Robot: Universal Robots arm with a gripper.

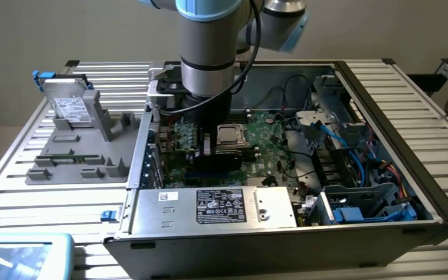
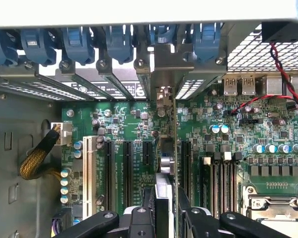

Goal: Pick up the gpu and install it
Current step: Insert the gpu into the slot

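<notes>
Inside the open computer case (image 1: pixel 387 146), my gripper (image 1: pixel 209 149) hangs low over the green motherboard (image 1: pixel 267 140). It is shut on the gpu (image 2: pixel 163 163), which I see edge-on in the wrist view between the black fingers (image 2: pixel 139 220). The card stands upright over the black expansion slots (image 2: pixel 125 168), and its silver end bracket (image 2: pixel 164 74) reaches the slotted rear wall of the case. Whether the card's lower edge sits in a slot is hidden. In the exterior view the gpu (image 1: pixel 217 156) is a dark shape under the wrist.
A grey fixture tray (image 1: pixel 84 154) at the exterior view's left holds a silver drive (image 1: pixel 72 108) and a thin green memory stick (image 1: pixel 72 158). The power supply (image 1: pixel 216 207), CPU socket (image 1: pixel 230 135), blue cables (image 1: pixel 349 140) and blue bracket clips (image 2: pixel 79 42) crowd the case.
</notes>
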